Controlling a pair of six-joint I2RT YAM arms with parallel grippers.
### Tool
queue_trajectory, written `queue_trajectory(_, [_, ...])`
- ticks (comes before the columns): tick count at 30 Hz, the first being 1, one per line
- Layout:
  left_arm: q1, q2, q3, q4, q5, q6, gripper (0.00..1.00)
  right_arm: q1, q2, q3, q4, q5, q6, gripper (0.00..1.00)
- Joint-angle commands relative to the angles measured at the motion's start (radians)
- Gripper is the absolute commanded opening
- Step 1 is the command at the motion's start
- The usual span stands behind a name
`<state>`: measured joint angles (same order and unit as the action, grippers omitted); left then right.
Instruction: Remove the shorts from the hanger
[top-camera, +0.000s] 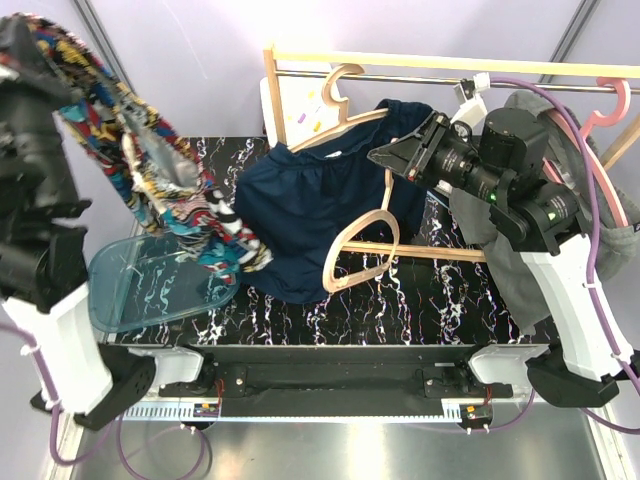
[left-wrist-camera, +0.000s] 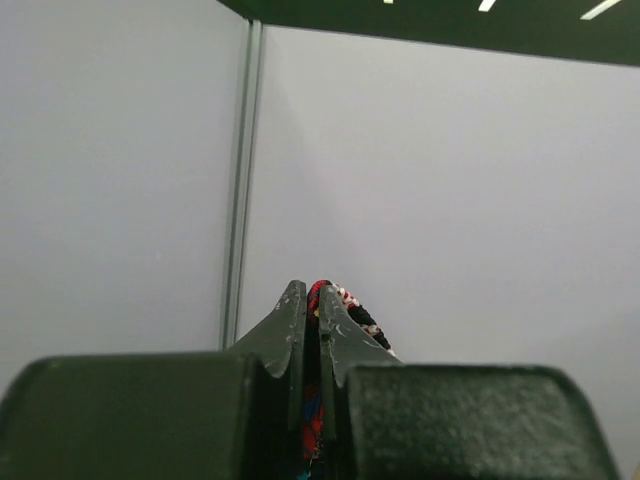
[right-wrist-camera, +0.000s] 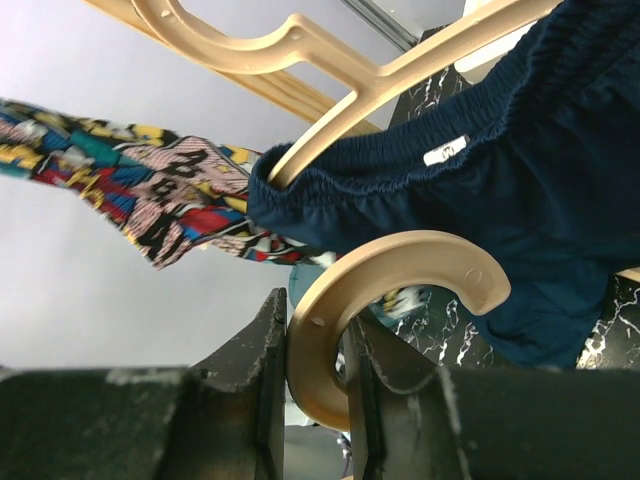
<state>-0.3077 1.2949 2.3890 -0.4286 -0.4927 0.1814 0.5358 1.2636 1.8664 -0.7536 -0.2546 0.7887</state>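
My left claw (left-wrist-camera: 308, 296) is clenched on the bright cartoon shorts (top-camera: 150, 170) and holds them high at the upper left of the frame. My right claw (right-wrist-camera: 315, 312) is clenched on the hook of a bare wooden hanger (right-wrist-camera: 400, 262) in the middle. I think this pair is off. Next I should lower it to the desk (top-camera: 400, 310), maybe by the clear tray (top-camera: 130, 290), and let go. The navy shorts (top-camera: 300, 210) hang on the other hanger (top-camera: 350, 124) at the top middle, and the grey shorts (top-camera: 505, 290) hang at the right, so those come after
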Motion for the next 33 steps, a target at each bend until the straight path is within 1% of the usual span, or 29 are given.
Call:
queue_trajectory(1, [0.007,-0.081,-0.074,0.145,0.016,0.095,0.0,0.0,0.01,0.066,0.02,0.0,-0.031,0.0])
queue_trajectory(2, [0.007,-0.085,-0.088,0.14,-0.001,0.107,0.0,0.001,0.013,0.069,0.02,0.002,-0.035,0.0])
queue_trajectory(5, [0.009,-0.121,-0.213,0.143,-0.061,0.142,0.0,0.001,0.019,0.073,0.02,0.006,-0.04,0.0])
queue_trajectory(6, [0.012,-0.127,-0.288,0.139,-0.105,0.129,0.0,0.0,0.02,0.073,0.02,0.006,-0.042,0.0])
queue_trajectory(8, [0.067,-0.156,-0.374,0.122,-0.148,0.064,0.0,0.001,0.022,0.07,0.02,0.006,-0.045,0.0])
queue_trajectory(9, [0.106,-0.169,-0.463,0.107,-0.145,-0.064,0.0,0.001,0.023,0.066,0.02,0.008,-0.046,0.0])
queue_trajectory(10, [0.195,-0.181,-0.505,0.064,-0.132,-0.144,0.0,0.001,0.026,0.06,0.02,0.006,-0.048,0.0])
queue_trajectory(11, [0.235,-0.203,-0.545,0.038,-0.113,-0.221,0.0,0.0,0.026,0.056,0.023,0.006,-0.046,0.0])
queue_trajectory(12, [0.269,-0.21,-0.621,0.01,-0.098,-0.347,0.0,0.001,0.028,0.05,0.022,0.003,-0.043,0.0])
queue_trajectory(14, [0.355,-0.223,-0.686,-0.093,-0.043,-0.462,0.0,0.0,0.037,0.034,0.026,-0.008,-0.039,0.0])
queue_trajectory(15, [0.386,-0.232,-0.762,-0.122,-0.014,-0.568,0.0,0.0,0.039,0.03,0.026,-0.009,-0.039,0.0])
queue_trajectory(16, [0.444,-0.244,-0.809,-0.151,0.021,-0.618,0.0,0.0,0.04,0.024,0.028,-0.011,-0.042,0.0])
queue_trajectory(17, [0.465,-0.276,-0.856,-0.156,0.054,-0.663,0.0,0.0,0.039,0.017,0.031,-0.008,-0.042,0.0])
queue_trajectory(18, [0.478,-0.295,-0.958,-0.154,0.089,-0.736,0.0,-0.002,0.037,0.011,0.034,-0.003,-0.043,0.0])
queue_trajectory(19, [0.49,-0.313,-1.009,-0.145,0.089,-0.772,0.0,0.0,0.031,-0.001,0.039,0.0,-0.045,0.0])
queue_trajectory(21, [0.499,-0.347,-1.126,-0.116,0.15,-0.804,0.0,-0.005,0.026,-0.016,0.046,0.011,-0.046,0.0])
queue_trajectory(22, [0.512,-0.348,-1.155,-0.045,0.207,-0.791,0.0,-0.007,0.025,-0.024,0.049,0.005,-0.043,0.0])
queue_trajectory(23, [0.513,-0.336,-1.18,-0.01,0.317,-0.771,0.0,-0.01,0.026,-0.027,0.051,0.0,-0.043,0.0])
queue_trajectory(25, [0.515,-0.31,-1.174,-0.004,0.376,-0.798,0.0,-0.017,0.025,-0.033,0.051,-0.006,-0.045,0.0])
queue_trajectory(26, [0.513,-0.296,-1.198,-0.009,0.416,-0.874,0.0,-0.023,0.023,-0.035,0.05,-0.005,-0.045,0.0])
queue_trajectory(28, [0.515,-0.301,-1.264,0.031,0.472,-0.966,0.0,-0.042,0.014,-0.049,0.05,-0.005,-0.043,0.0])
queue_trajectory(29, [0.515,-0.319,-1.344,0.031,0.486,-1.07,0.0,-0.049,0.011,-0.052,0.051,-0.008,-0.042,0.0])
queue_trajectory(31, [0.513,-0.359,-1.422,-0.034,0.484,-1.173,0.0,-0.071,0.008,-0.064,0.051,-0.018,-0.037,0.0])
queue_trajectory(32, [0.513,-0.426,-1.515,-0.057,0.436,-1.274,0.0,-0.077,0.008,-0.067,0.05,-0.021,-0.034,0.0])
queue_trajectory(33, [0.513,-0.462,-1.556,-0.126,0.401,-1.324,0.0,-0.08,0.005,-0.073,0.053,-0.025,-0.031,0.0])
